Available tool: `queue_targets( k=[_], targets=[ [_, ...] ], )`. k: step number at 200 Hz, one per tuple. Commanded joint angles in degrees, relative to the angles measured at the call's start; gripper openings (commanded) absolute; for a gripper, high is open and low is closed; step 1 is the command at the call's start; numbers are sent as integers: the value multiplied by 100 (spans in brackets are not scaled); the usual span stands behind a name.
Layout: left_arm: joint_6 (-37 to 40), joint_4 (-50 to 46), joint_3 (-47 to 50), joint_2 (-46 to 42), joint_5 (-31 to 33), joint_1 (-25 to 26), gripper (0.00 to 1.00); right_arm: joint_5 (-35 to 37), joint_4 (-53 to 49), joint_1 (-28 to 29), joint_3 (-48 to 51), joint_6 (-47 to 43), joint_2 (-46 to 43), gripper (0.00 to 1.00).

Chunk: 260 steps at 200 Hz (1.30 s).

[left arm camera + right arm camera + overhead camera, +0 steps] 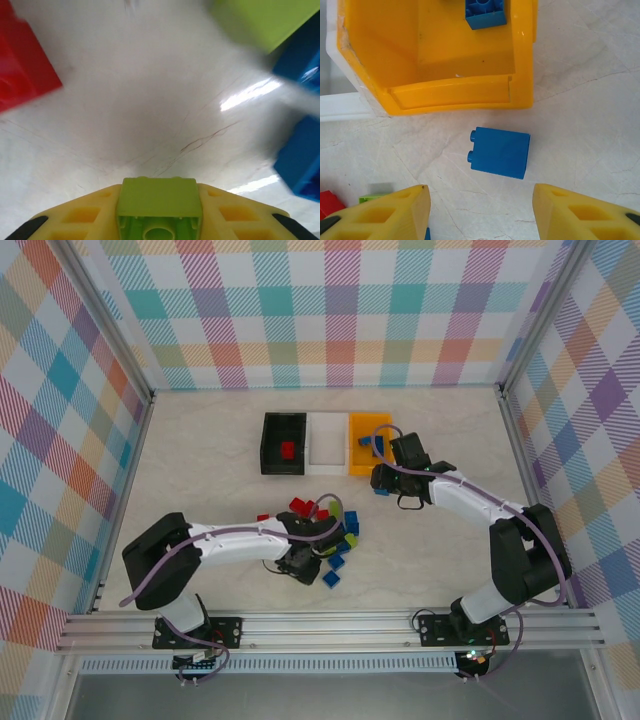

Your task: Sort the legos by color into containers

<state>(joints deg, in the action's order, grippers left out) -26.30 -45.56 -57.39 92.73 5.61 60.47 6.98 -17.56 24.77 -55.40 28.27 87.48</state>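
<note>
Between the yellow fingers of my left gripper sits a lime green lego, hollow underside toward the camera, just above the table. That gripper is low in the loose pile of legos of red, green and blue. My right gripper is open above a blue lego that lies on its side just in front of the orange-yellow container. Another blue lego lies inside it. The black container holds a red lego. The white container stands between the other two.
Close round the left fingers are a red lego, a green one and blue ones. The three containers stand side by side at the back centre. Checked walls and metal rails enclose the table.
</note>
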Motion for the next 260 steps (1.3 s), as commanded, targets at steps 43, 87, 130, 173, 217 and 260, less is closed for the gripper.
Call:
queue_targets(
  k=[43, 87, 130, 173, 217, 260],
  targets=[
    [111, 626, -2317, 528, 1171, -1320, 36, 112, 35, -56, 20, 99, -345, 57],
    [429, 338, -4941, 2679, 1854, -1995, 35, 120, -28, -73, -8, 77, -406, 57],
    [259, -324, -7158, 4384, 2128, -2299, 35, 120, -3, -69, 109, 36, -554, 57],
    [110, -804, -8257, 5089, 1744, -2324, 53, 55, -104, -69, 417, 20, -841, 60],
    [-40, -50, -6856, 3761, 1520, -2059, 81, -96, 10, -69, 655, 139, -707, 65],
    [-259, 1137, -4200, 1496, 1453, -1546, 99, -118, 445, -62, 245, 108, 315, 66]
  ],
)
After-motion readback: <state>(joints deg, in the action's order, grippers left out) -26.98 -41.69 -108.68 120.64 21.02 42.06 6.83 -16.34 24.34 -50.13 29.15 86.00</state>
